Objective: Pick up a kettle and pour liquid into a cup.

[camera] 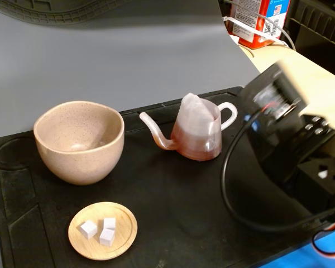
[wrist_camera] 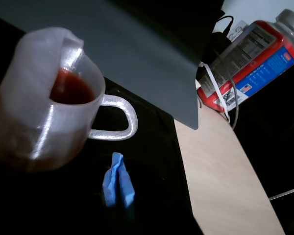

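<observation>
The small translucent pinkish-white plastic kettle (camera: 196, 129) is seen in the fixed view upright on the black moulded mat (camera: 173, 223), its long thin spout directed left toward the large rounded beige-pink speckled ceramic cup (camera: 80, 140), which stands apart from it. The reddish-brown liquid (camera: 194, 146) is visible through the kettle's lower body. In front of the cup, a small round wooden dish (camera: 103, 230) holding three white cubes (camera: 100, 230) is noted. The black arm (camera: 293, 139) with its looping black cable (camera: 234, 195) occupies the right side, blurred, beside the kettle's loop handle. The gripper's fingertips are shut on nothing.

The wrist view alone shows the liquid surface from above, the handle close up, the gripper's blue fingertips in the air near the handle, and a red-and-blue labelled bottle (wrist_camera: 255, 58) on the pale wooden surface (wrist_camera: 220, 166) beyond a grey sheet (wrist_camera: 137, 54).
</observation>
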Available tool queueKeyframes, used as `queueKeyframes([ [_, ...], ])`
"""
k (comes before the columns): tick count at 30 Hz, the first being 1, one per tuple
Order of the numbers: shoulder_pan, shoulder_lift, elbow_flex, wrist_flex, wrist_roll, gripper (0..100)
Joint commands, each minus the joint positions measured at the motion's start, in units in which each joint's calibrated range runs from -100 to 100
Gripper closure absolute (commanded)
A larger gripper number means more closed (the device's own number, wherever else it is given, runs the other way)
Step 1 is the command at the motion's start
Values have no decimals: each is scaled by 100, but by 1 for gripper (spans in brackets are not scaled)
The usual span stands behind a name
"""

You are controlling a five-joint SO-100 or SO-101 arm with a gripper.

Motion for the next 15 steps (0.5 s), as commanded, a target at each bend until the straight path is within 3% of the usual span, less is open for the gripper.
queueKeyframes([
  [1,-28,385,-530,-115,269,99],
  [10,-149,863,-1093,-63,269,99],
  [15,-142,871,-1157,-55,269,87],
])
